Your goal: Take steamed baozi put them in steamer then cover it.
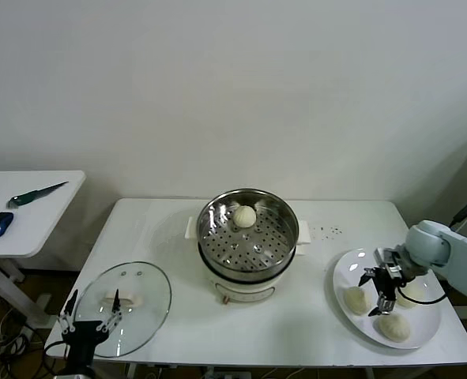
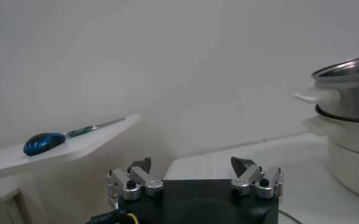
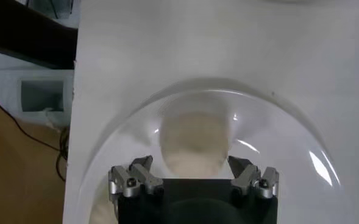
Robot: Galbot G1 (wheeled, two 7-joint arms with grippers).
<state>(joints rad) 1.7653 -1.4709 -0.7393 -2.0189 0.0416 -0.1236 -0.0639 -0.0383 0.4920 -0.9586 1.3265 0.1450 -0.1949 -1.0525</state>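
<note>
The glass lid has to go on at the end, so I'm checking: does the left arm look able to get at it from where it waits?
Probably yes. The left tool hangs open at the table's front-left corner, right over the glass lid, whose white handle faces up with nothing on it.

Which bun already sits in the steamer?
The lone bun at the far side of the steamer, on its perforated floor. The other three lie on the plate under the right pincer.

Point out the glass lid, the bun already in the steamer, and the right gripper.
glass lid (image 1: 142, 309): head view, on its clear pane right of the handle.
bun in the steamer (image 1: 244, 215): head view, on its top.
right gripper (image 1: 380, 290): head view, between its fingertips, above the plate.
</note>
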